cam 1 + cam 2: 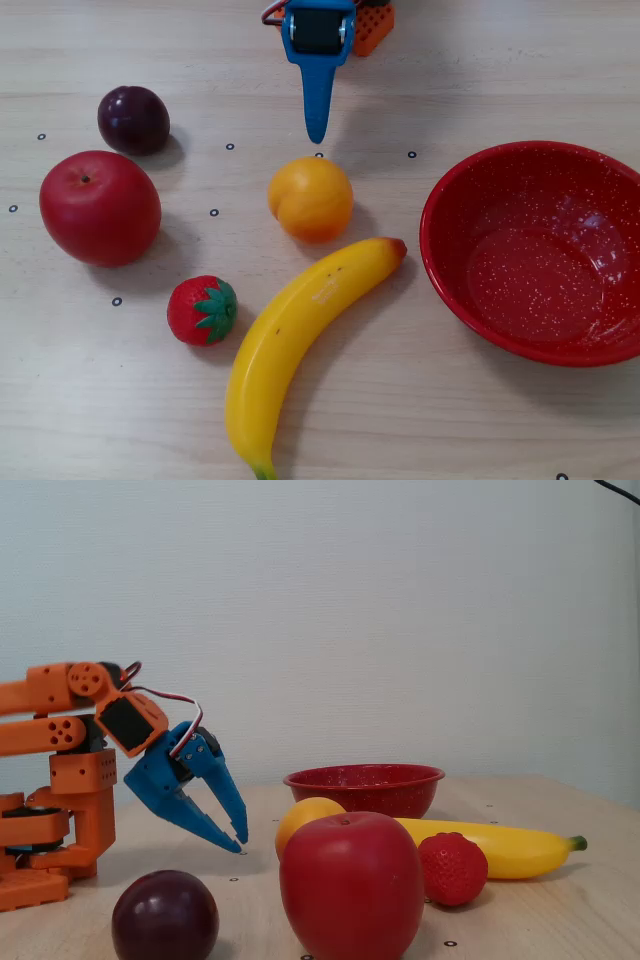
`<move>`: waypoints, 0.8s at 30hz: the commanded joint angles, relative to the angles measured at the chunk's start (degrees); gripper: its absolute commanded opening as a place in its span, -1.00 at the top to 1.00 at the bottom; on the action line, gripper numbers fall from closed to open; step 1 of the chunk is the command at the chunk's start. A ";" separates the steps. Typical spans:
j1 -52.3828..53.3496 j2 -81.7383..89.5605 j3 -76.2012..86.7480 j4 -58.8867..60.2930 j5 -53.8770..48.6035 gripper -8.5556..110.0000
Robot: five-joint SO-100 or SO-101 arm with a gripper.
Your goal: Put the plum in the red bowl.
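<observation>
The plum (133, 119) is a small, glossy dark purple fruit at the upper left of the table in a fixed view; it also lies at the front in another fixed view (165, 917). The red bowl (452, 205) with white speckles stands at the right and is empty; its side shows in a fixed view (365, 790). My blue gripper (317, 134) hangs at the top centre, pointing down just above the table, to the right of the plum and apart from it. Its fingertips meet and hold nothing (241, 842).
A big red apple (100, 207) lies just below the plum. An orange-yellow fruit (310, 198) sits right under the gripper tip. A strawberry (202, 310) and a banana (300, 340) lie in the middle. The orange arm base (60, 810) stands at the left.
</observation>
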 commanded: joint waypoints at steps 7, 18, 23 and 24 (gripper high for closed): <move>-5.45 -20.04 -27.42 -2.29 6.42 0.85; -19.07 -46.67 -55.55 12.48 14.24 0.85; -26.89 -61.08 -70.14 26.19 26.37 0.85; -28.65 -63.28 -71.81 28.21 29.79 0.83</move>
